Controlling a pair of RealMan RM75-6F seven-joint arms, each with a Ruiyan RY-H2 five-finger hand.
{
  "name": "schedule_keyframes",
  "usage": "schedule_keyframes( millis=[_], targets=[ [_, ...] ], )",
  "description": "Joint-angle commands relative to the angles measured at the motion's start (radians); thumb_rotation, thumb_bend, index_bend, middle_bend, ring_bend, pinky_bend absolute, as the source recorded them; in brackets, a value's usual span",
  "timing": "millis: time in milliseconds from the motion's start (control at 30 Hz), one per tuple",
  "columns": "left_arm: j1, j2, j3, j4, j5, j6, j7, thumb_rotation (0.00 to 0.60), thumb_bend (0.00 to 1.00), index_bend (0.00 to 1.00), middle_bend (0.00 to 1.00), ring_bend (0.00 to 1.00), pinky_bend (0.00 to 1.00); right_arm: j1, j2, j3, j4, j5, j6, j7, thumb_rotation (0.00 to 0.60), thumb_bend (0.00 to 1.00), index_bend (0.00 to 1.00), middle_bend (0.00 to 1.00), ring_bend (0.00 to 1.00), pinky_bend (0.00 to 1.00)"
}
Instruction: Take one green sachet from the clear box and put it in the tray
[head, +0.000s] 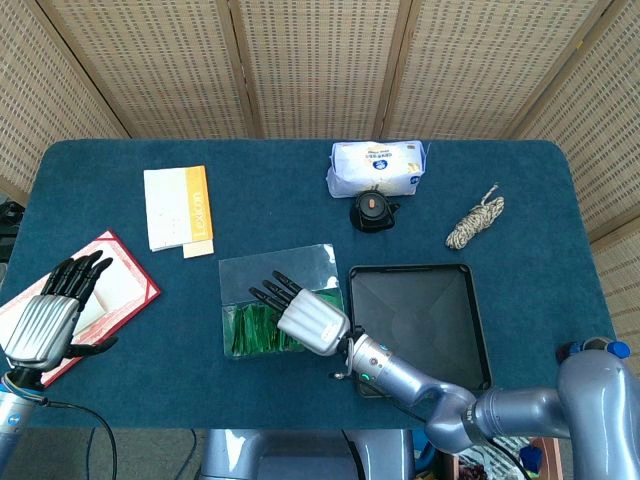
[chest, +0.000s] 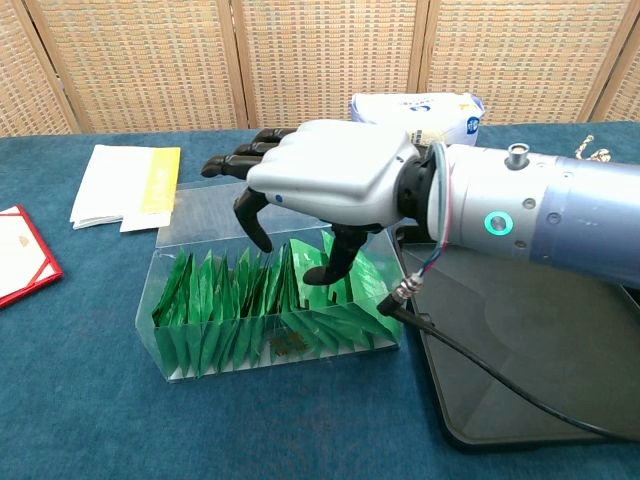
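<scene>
A clear box (chest: 180, 345) (head: 240, 275) holds a row of several green sachets (chest: 250, 295) (head: 252, 332), standing on edge. My right hand (chest: 320, 190) (head: 300, 315) hovers palm-down just over the box with fingers spread and curled downward; the thumb tip is above the sachets at the right end. It holds nothing that I can see. The black tray (chest: 560, 330) (head: 420, 310) lies right of the box with nothing in it. My left hand (head: 45, 315) rests open at the far left over a red folder, seen only in the head view.
A red folder (head: 125, 280) lies at the left edge and a white and orange booklet (head: 178, 207) behind the box. At the back stand a white packet (head: 377, 167), a small black object (head: 372, 211) and a coil of rope (head: 475, 222).
</scene>
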Motion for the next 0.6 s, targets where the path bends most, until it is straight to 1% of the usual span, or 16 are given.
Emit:
schedule_keyframes(
  millis=[33,233,367,600],
  targets=[
    [-0.002,-0.002,-0.001,0.001,-0.004,-0.003,0.003,0.600,0.06,0.00,0.00,0.00,0.00,0.010,-0.024,0.013,0.019,-0.011,-0.019,0.004,0.600,0.41,0.49,0.08,0.00,0.07],
    [-0.004,-0.004,-0.003,0.002,-0.014,-0.006,0.008,0.600,0.06,0.00,0.00,0.00,0.00,0.029,-0.059,0.029,0.047,-0.015,-0.052,-0.014,0.600,0.41,0.49,0.08,0.00,0.07],
    [-0.005,-0.006,-0.003,0.000,-0.018,-0.009,0.009,0.600,0.06,0.00,0.00,0.00,0.00,0.048,-0.093,0.045,0.081,0.017,-0.090,-0.053,0.600,0.41,0.51,0.08,0.00,0.07],
    [-0.007,-0.003,-0.004,0.005,-0.021,-0.012,-0.001,0.600,0.06,0.00,0.00,0.00,0.00,0.053,-0.116,0.059,0.111,0.037,-0.103,-0.075,0.600,0.43,0.51,0.09,0.00,0.07]
  ],
)
